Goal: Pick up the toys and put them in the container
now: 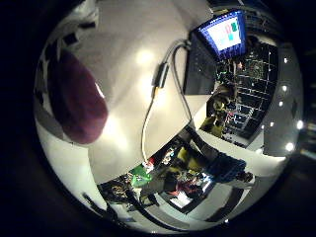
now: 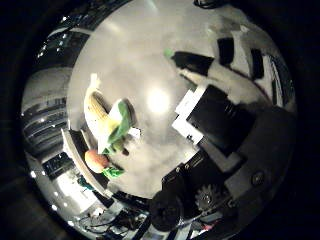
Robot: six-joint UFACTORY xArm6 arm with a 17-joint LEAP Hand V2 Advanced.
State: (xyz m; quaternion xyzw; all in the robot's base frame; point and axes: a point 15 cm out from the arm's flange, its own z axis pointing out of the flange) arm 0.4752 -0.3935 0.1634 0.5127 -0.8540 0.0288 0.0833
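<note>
In the right thumb side palm view, several toys lie close together on the white table (image 2: 160,60) near its edge: a yellow banana-shaped one (image 2: 100,110), a green one (image 2: 121,128) and an orange one (image 2: 95,160). I cannot tell whether they lie in a container. My right hand (image 2: 215,100) reaches in with white and black fingers (image 2: 195,65) fairly straight, over the table and at a dark eggplant toy with a green stem. In the right little finger side palm view, a dark maroon rounded thing (image 1: 79,94) rests on the white table (image 1: 138,49).
An open laptop with a lit screen (image 1: 225,35) stands on the table near its edge, with a dark rack (image 1: 247,94) of clutter beside it. More small clutter, some green (image 1: 141,176), lies past the table's other edge. Shelving (image 2: 45,120) stands behind the toys.
</note>
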